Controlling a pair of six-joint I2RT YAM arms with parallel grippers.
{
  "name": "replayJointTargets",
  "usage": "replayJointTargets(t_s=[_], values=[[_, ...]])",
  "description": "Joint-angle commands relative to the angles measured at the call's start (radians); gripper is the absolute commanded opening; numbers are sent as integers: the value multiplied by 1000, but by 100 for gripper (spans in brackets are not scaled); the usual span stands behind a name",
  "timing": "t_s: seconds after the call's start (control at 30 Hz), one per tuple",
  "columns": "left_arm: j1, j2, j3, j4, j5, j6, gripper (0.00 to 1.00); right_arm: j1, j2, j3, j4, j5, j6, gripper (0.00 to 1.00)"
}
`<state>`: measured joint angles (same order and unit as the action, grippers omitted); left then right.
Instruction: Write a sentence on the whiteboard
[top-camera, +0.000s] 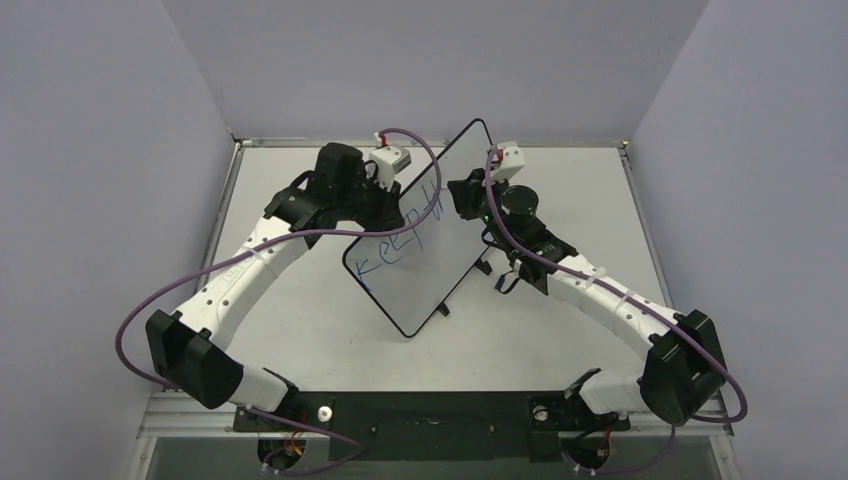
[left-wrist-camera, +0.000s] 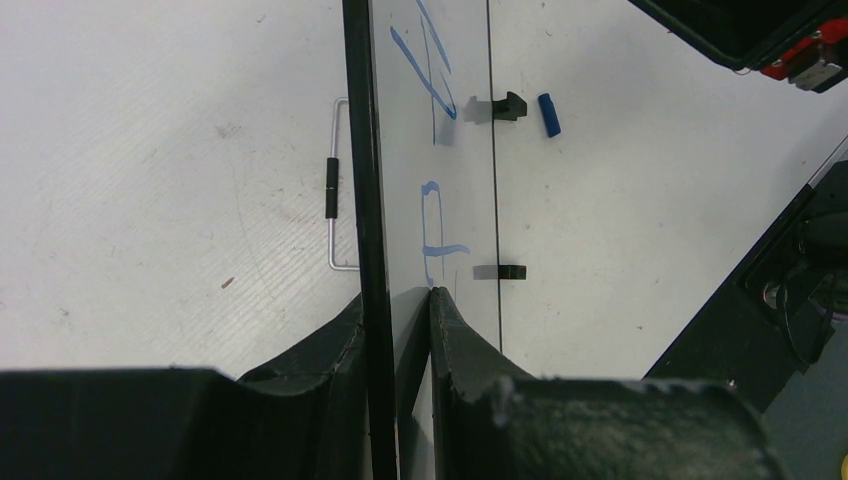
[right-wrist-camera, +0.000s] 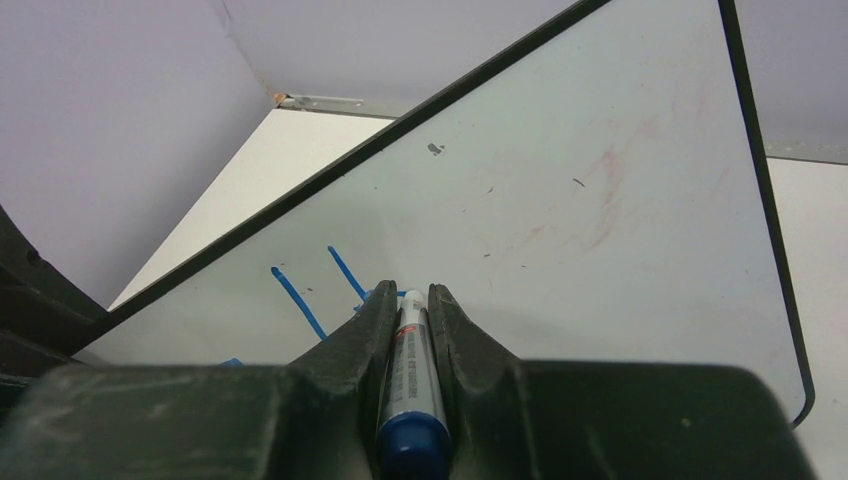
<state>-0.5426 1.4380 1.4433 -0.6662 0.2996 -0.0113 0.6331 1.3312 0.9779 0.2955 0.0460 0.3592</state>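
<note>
The table (top-camera: 300, 330) lies bare from 6 to 9 o'clock of the whiteboard (top-camera: 430, 285), which stands tilted near its centre, long edges running 1 to 7 o'clock. The left gripper (left-wrist-camera: 398, 300) pinches the board's black rim at 10 o'clock, one finger on each face. At 3 o'clock the right gripper (right-wrist-camera: 408, 295) clamps a marker (right-wrist-camera: 410, 385), its tip pointing at the board among the blue strokes of the sentence (top-camera: 400, 240), which reads "Keep" plus a few strokes. A blue cap (left-wrist-camera: 548, 114) lies just beside a foot (left-wrist-camera: 510, 105).

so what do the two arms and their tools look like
Both arms, left arm and right arm, have white link shells with black joint housings and a purple cable looped along each. The left tool and right tool are black and wedge-shaped.
</note>
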Motion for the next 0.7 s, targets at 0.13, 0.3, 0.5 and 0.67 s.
replayJointTargets(t_s=[0.13, 0.3, 0.5, 0.67], values=[[-20, 7, -33, 84, -51, 100, 0, -13, 24, 26, -9, 18, -17, 0], [-20, 7, -34, 84, -51, 100, 0, -13, 20, 1, -15, 12, -10, 0], [-20, 6, -32, 85, -51, 99, 0, -13, 13, -30, -23, 6, -5, 0], [-20, 4, -33, 83, -51, 98, 0, -12, 11, -51, -28, 3, 0, 0]])
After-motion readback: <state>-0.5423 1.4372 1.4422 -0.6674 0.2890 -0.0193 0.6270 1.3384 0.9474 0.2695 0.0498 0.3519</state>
